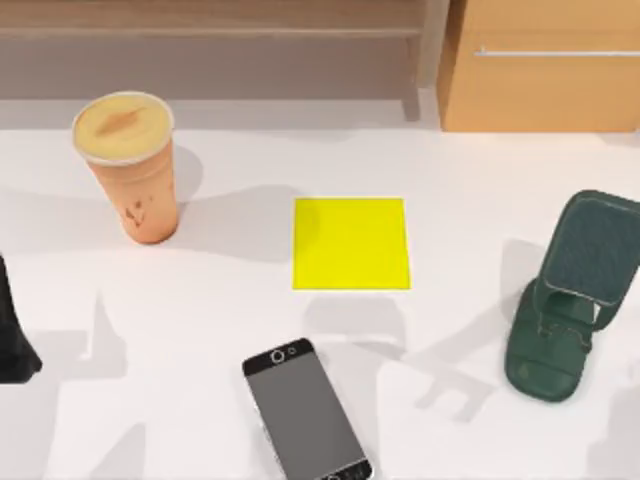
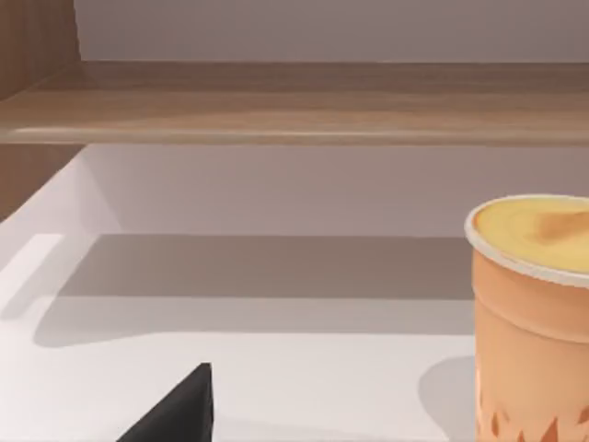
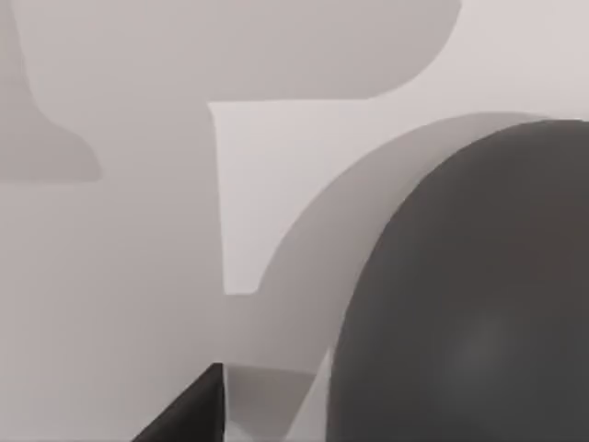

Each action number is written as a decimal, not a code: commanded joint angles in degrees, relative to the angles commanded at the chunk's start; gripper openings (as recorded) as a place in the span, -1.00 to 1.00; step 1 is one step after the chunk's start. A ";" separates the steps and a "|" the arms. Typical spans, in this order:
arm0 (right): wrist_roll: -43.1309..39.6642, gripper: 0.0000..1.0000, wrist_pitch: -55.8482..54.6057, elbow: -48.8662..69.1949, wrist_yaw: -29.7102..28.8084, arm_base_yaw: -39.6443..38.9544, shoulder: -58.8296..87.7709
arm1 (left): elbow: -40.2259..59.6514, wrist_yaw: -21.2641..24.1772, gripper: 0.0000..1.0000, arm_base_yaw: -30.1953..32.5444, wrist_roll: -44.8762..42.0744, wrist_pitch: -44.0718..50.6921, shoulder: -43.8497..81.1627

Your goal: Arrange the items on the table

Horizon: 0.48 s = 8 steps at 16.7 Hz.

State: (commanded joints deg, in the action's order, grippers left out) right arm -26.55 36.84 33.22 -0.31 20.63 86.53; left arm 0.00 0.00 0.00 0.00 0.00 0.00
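The tall orange cup (image 1: 127,170) with a pale yellow top stands upright at the back left of the table (image 1: 200,330). It also rises close by in the left wrist view (image 2: 534,322). The grey-screen smartphone (image 1: 305,412) lies flat at the front centre, slightly askew. A dark grey mouse (image 3: 479,304) sits on the white surface very close in the right wrist view, beside a dark part of my right gripper (image 3: 189,412). My left gripper (image 1: 14,335) is at the table's left edge, in front of the cup and apart from it.
A yellow square pad (image 1: 350,243) lies flat at the table's centre. A dark green phone stand (image 1: 570,300) stands at the right. A light wooden cabinet (image 1: 545,70) and a wooden shelf (image 2: 304,106) line the back edge.
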 joint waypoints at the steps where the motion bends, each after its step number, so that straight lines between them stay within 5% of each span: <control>1: 0.00 0.10 0.00 0.00 0.00 0.00 0.00 | 0.00 0.00 1.00 0.00 0.00 0.00 0.00; 8: 0.00 -0.96 0.00 0.00 0.00 0.00 0.00 | 0.00 0.00 1.00 0.00 0.00 0.00 0.00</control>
State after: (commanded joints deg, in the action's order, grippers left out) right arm -26.55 36.84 33.22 -0.31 20.63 86.53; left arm 0.00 0.00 0.00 0.00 0.00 0.00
